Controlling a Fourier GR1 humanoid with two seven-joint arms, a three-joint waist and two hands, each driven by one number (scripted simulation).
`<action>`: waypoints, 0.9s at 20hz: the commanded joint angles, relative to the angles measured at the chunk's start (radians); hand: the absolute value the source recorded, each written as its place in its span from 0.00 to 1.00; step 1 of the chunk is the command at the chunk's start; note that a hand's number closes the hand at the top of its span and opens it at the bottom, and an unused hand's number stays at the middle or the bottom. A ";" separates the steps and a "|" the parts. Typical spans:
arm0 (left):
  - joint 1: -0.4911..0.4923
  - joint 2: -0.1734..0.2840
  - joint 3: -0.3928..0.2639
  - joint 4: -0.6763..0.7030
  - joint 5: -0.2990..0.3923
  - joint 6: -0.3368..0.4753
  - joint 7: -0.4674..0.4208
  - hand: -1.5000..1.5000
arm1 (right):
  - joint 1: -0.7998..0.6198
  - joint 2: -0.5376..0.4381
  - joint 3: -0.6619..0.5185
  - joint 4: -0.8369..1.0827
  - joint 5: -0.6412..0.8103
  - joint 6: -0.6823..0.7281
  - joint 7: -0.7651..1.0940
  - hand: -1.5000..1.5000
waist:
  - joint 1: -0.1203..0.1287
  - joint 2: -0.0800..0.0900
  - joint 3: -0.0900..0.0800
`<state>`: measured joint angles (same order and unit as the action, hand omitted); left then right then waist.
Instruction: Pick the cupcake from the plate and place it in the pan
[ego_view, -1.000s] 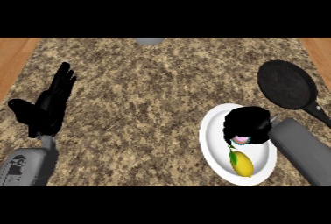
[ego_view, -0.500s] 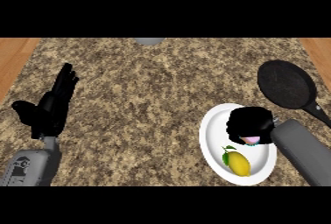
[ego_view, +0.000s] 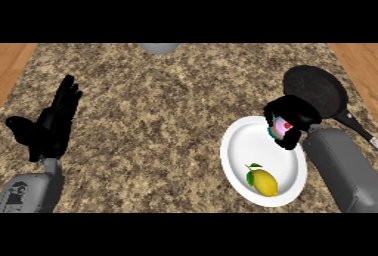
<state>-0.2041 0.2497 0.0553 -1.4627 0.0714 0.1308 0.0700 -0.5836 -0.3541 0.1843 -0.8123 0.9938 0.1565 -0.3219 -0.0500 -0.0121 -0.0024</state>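
One cupcake (ego_view: 280, 127) is in view, showing pink, white and teal. It sits inside the curled fingers of the right robot hand (ego_view: 294, 116), which wraps around it and hides most of it. The cupcake is over the upper right rim of the plate (ego_view: 247, 147), between the plate's centre and the pan (ego_view: 316, 93); whether it touches the plate cannot be told.

One white plate lies on the desk (ego_view: 162, 100) at the right. One lemon (ego_view: 264, 182) with a green leaf lies on the plate's lower part, well apart from the cupcake.

One black pan lies on the desk just beyond the plate's upper right edge. Its handle (ego_view: 356, 126) runs toward the lower right, passing clear of the right forearm (ego_view: 345, 172). The right robot hand overlaps the pan's lower left rim in the view.

One left robot hand (ego_view: 52, 122) shows at the left side (fingers straight and pointing up, thumb spread out to the left). It holds nothing and rests well apart from the plate and the pan. Its grey forearm (ego_view: 29, 192) enters from the lower left edge.

One grey rounded object (ego_view: 160, 47) is cut off by the top edge of the desk; what it is cannot be told.
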 joint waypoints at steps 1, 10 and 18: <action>0.015 0.005 0.001 0.004 -0.001 -0.005 -0.004 0.50 | -0.067 0.080 -0.161 -0.004 -0.027 -0.135 0.355 1.00 | 0.007 -0.010 -0.002; -0.005 -0.014 -0.030 0.000 -0.009 -0.017 -0.013 0.50 | -0.277 0.272 -0.228 -0.073 0.200 -0.509 1.074 1.00 | 0.065 0.008 -0.002; -0.049 0.000 -0.011 -0.017 0.010 -0.034 0.037 0.50 | -0.341 0.212 -0.374 0.001 0.186 -0.766 1.125 1.00 | 0.068 0.019 0.003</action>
<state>-0.2308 0.2346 0.0291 -1.4661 0.0611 0.1156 0.0707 -0.9153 -0.0968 -0.1205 -0.8414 1.2003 -0.4922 0.8029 0.0175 0.0032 -0.0010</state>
